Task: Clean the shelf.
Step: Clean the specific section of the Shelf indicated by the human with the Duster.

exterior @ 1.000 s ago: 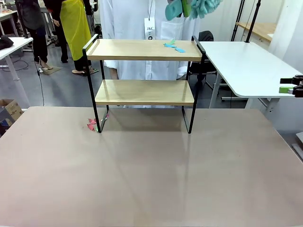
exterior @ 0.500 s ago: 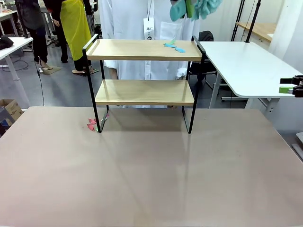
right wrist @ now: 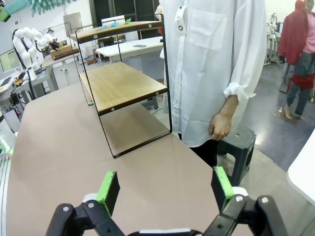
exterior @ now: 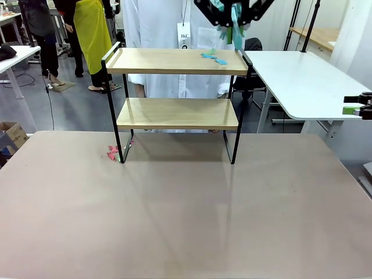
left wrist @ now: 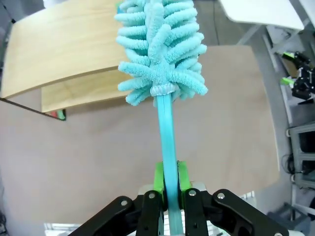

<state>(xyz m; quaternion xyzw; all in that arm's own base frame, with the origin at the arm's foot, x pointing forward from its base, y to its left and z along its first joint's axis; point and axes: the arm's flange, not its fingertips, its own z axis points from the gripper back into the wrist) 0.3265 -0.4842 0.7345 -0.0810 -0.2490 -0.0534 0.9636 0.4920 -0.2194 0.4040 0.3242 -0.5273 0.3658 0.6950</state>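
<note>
Zero scraps (exterior: 214,57) are being swept off the shelf (exterior: 174,61) yet, the duster (left wrist: 162,64) being clenched in the left end effector (left wrist: 169,179), the right end effector (right wrist: 166,186) released.

In the front view the top edge cut off the left gripper (exterior: 231,23) — just black finger parts and a bit of teal showed. The right edge cut off the right gripper (exterior: 359,108). Blue bits (exterior: 214,57) on the shelf (exterior: 174,113) and pink bits (exterior: 111,153) by its foot were too small to tell — maybe paper scraps. In the left wrist view the duster (left wrist: 162,59) hid part of the top board (left wrist: 59,49).
</note>
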